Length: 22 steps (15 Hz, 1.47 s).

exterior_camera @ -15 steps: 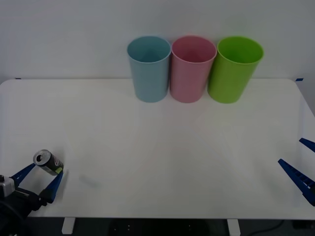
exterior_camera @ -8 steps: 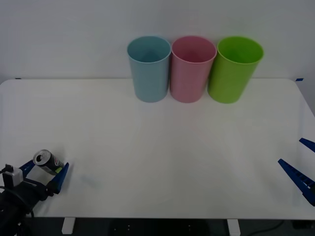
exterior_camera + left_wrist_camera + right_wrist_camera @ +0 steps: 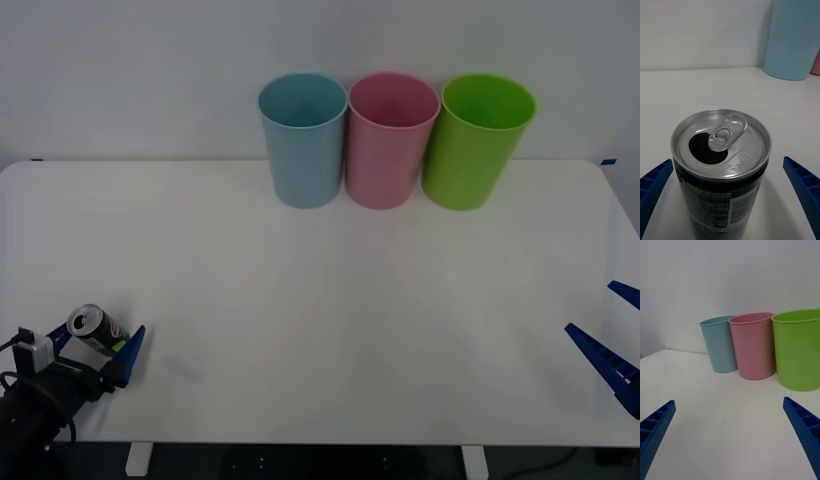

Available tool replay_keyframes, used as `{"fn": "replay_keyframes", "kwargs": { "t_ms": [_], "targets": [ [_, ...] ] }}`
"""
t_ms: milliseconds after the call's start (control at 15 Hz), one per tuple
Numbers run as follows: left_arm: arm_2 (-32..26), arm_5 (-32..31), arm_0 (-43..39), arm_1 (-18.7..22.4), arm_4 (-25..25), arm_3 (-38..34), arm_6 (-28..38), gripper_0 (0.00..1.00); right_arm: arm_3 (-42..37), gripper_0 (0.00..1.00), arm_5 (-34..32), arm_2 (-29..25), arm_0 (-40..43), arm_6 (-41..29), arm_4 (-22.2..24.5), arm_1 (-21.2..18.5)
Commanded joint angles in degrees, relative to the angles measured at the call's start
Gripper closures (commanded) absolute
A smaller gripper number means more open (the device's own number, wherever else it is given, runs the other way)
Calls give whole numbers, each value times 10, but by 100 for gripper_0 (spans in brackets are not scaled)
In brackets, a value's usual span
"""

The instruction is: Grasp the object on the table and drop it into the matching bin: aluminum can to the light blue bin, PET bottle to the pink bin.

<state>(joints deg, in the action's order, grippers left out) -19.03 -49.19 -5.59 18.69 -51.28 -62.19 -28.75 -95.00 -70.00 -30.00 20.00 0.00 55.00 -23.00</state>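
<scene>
Looking down from my front camera, I count one table (image 3: 330, 300), three bins, one can and two grippers. The white table spans nearly the whole width, and its broad middle lies bare between the bins and the near edge. The three bins stand in a row at the far edge against the wall: the light blue bin (image 3: 302, 138) on my left, the pink bin (image 3: 391, 138) in the middle just beside it, and a lime green bin (image 3: 478, 140) on the right, rims close together. My left gripper (image 3: 95, 352) sits at the near left corner of the table, fingers spread wide with one on each side of the can (image 3: 97, 330); on the left wrist camera I see table between each finger and the can (image 3: 720, 165), so nothing is gripped. The can stands on the table close to that near edge, its tab-opened silver top facing my camera. My right gripper (image 3: 612, 335) waits at the near right edge, well apart from everything, fingers wide open and holding nothing.
</scene>
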Motion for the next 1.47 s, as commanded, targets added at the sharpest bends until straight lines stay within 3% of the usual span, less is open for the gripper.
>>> {"fn": "replay_keyframes", "kwargs": {
  "t_ms": [67, 133, 267, 933, 1467],
  "targets": [
    [0, 4, 2, -9, 4, 1, -1, 79, 0, 0, 0, 0, 0, 0, 0, 0],
    [1, 4, 3, -9, 4, 1, 0, 92, 0, 0, 0, 0, 0, 0, 0, 0],
    [3, 8, 6, -10, 4, 1, -1, 100, 0, 0, 0, 0, 0, 0, 0, 0],
    [4, 12, 9, -9, 4, -1, 0, 100, 0, 0, 0, 0, 0, 0, 0, 0],
    [0, 13, 11, -9, 10, -76, 40, 100, 0, 0, 0, 0, 0, 0, 0, 0]
  ]
}}
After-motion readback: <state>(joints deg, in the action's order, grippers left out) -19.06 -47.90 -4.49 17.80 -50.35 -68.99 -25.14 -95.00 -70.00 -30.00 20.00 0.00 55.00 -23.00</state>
